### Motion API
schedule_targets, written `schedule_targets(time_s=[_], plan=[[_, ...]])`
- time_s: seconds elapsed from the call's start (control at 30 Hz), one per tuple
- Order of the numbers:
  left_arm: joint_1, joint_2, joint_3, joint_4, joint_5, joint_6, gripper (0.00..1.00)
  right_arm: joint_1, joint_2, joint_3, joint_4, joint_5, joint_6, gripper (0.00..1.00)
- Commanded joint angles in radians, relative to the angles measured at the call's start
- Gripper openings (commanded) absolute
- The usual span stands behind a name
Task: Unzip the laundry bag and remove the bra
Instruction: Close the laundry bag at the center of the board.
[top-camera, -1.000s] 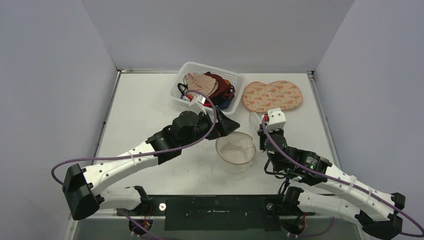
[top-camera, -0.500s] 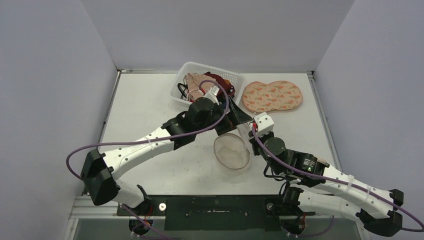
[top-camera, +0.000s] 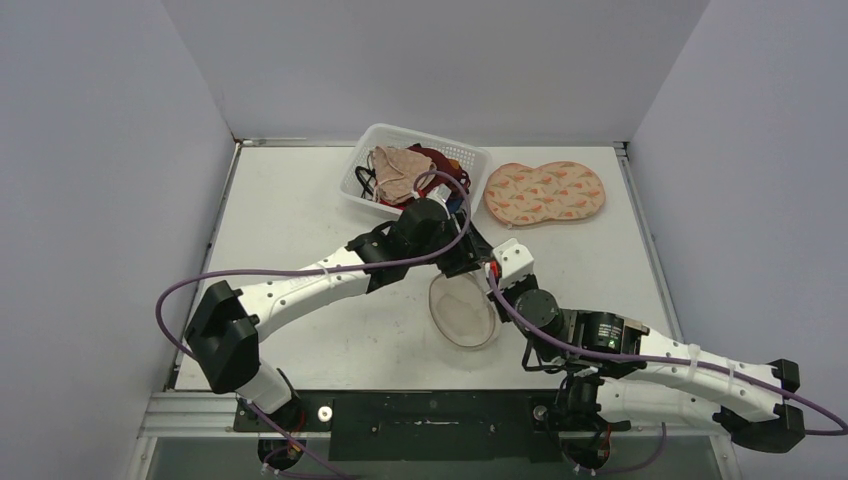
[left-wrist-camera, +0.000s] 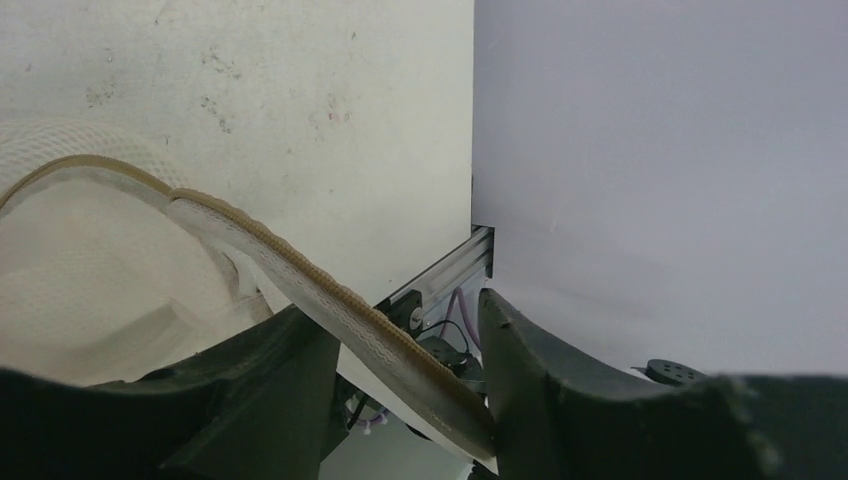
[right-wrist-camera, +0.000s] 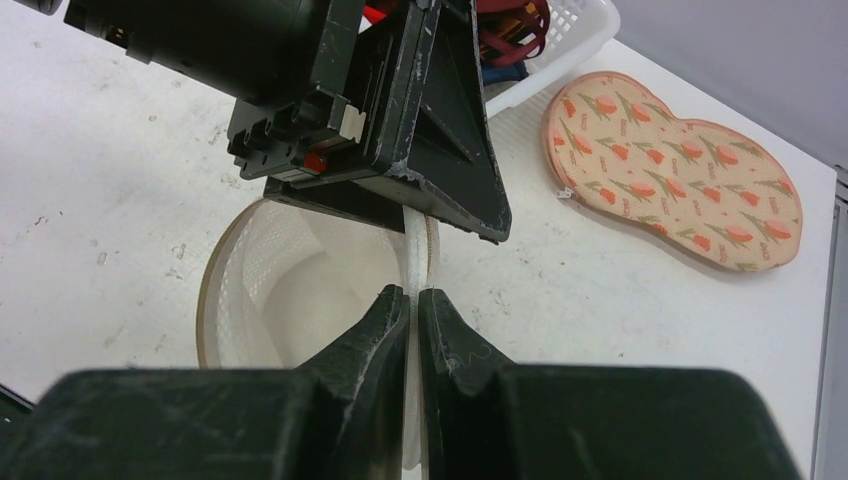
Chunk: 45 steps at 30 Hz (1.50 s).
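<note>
Both arms have closed in, and the laundry bag (top-camera: 462, 312) at centre frame on the worktop (top-camera: 290, 220) looks narrower. Our left pincer (left-wrist-camera: 400, 315) stands apart astride its rim; our right pincer (right-wrist-camera: 413, 296) is clamped on that rim.

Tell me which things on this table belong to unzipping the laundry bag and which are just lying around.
In the job: mesh laundry bag, left gripper, right gripper.
Lying about: white basket, garments inside it, floral pouch.
</note>
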<state>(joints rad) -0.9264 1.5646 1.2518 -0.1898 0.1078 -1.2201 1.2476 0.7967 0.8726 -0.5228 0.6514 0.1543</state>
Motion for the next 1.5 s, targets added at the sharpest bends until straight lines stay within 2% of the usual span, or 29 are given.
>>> schedule_targets(time_s=[0.0,0.07,0.1,0.2,0.23,0.3,0.37,0.47,0.67,1.0,1.17,1.3,1.47], plan=[[0.007,-0.022,0.006,0.052,0.015,-0.002,0.45,0.020,-0.001,0.000,0.007,0.059,0.013,0.05],[0.007,-0.028,-0.002,0.065,0.014,-0.002,0.38,0.027,0.002,0.005,0.000,0.061,0.024,0.07],[0.007,-0.031,-0.005,0.071,0.012,-0.001,0.34,0.027,0.002,0.009,-0.005,0.063,0.036,0.13],[0.009,-0.041,-0.027,0.115,0.020,0.001,0.21,0.027,-0.015,0.023,-0.017,0.037,0.085,0.59],[0.011,-0.044,-0.039,0.127,0.025,0.001,0.18,0.027,-0.026,0.025,-0.015,0.023,0.105,0.71],[0.016,-0.050,-0.065,0.172,0.036,0.003,0.11,0.028,-0.051,0.022,-0.003,-0.002,0.148,0.84],[0.019,-0.057,-0.099,0.249,0.055,0.010,0.05,0.027,-0.079,0.010,0.016,-0.015,0.202,0.90],[0.024,-0.070,-0.166,0.354,0.091,0.025,0.00,0.025,-0.140,-0.030,0.062,-0.012,0.299,0.93],[0.068,-0.145,-0.355,0.576,0.144,0.066,0.00,0.021,-0.285,-0.167,0.159,0.009,0.505,0.93],[0.101,-0.184,-0.445,0.657,0.176,0.159,0.00,0.017,-0.416,-0.354,0.140,0.080,0.735,0.92],[0.109,-0.191,-0.513,0.715,0.175,0.163,0.00,0.012,-0.425,-0.366,0.136,0.089,0.739,0.93],[0.114,-0.199,-0.557,0.725,0.169,0.171,0.00,-0.017,-0.329,-0.340,0.196,0.040,0.666,0.93],[0.121,-0.208,-0.598,0.762,0.159,0.160,0.00,-0.193,-0.217,-0.302,0.302,-0.146,0.564,0.94]])
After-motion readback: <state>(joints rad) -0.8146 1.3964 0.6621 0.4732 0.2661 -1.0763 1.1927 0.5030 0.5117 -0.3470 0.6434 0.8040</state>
